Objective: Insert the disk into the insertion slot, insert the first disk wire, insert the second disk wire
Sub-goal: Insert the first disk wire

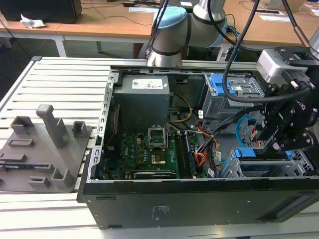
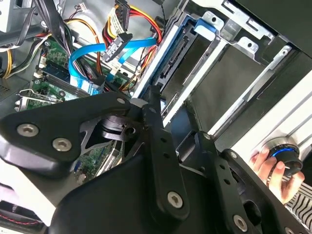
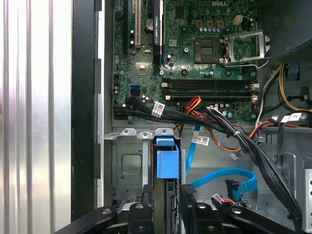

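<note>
I hold the gripper [image 3: 165,192] clamped on the blue-framed silver disk [image 3: 165,161], its long axis pointing straight into the grey metal cage slot [image 3: 127,165].

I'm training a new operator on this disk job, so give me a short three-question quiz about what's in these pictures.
1. True or false: in the second wrist view a hand holds a round knob.
2. The gripper is nearest to: A the power supply, B the disk, C the grey fixture outside the case.
3. Fill in: the disk's plastic caddy frame is coloured ____.
Key: 1 true; 2 B; 3 blue.
</note>
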`<state>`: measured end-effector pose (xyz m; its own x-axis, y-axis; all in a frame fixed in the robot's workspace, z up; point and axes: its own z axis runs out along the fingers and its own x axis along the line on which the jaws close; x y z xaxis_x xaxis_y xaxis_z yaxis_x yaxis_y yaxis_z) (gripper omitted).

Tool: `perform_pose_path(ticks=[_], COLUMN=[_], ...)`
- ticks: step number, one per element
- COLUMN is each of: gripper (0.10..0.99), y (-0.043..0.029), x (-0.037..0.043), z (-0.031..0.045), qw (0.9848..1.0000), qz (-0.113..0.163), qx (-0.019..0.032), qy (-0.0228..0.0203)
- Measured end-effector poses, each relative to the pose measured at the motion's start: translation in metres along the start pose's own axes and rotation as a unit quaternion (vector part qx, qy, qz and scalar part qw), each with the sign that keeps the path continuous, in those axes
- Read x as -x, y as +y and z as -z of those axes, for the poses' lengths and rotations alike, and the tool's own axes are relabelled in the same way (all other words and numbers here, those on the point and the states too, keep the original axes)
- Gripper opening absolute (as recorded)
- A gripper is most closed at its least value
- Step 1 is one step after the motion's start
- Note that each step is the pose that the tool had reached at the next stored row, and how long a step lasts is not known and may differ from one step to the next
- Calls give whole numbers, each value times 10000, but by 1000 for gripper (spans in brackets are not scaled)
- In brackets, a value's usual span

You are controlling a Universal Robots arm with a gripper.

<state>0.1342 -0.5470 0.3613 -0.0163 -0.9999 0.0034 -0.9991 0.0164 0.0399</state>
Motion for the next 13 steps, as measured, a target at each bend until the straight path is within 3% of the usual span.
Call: perform_pose_path(ticks=[2,5,9,13], gripper=[361,361,361,361], y=[-22,-128,-139,-140], x=[1,8,95,231], z=[1,5,5,6], qw=[10000,10000,10000,10000], qz=[0,0,-1,-1], qx=[0,0,0,0], qy=[1,1,16,28])
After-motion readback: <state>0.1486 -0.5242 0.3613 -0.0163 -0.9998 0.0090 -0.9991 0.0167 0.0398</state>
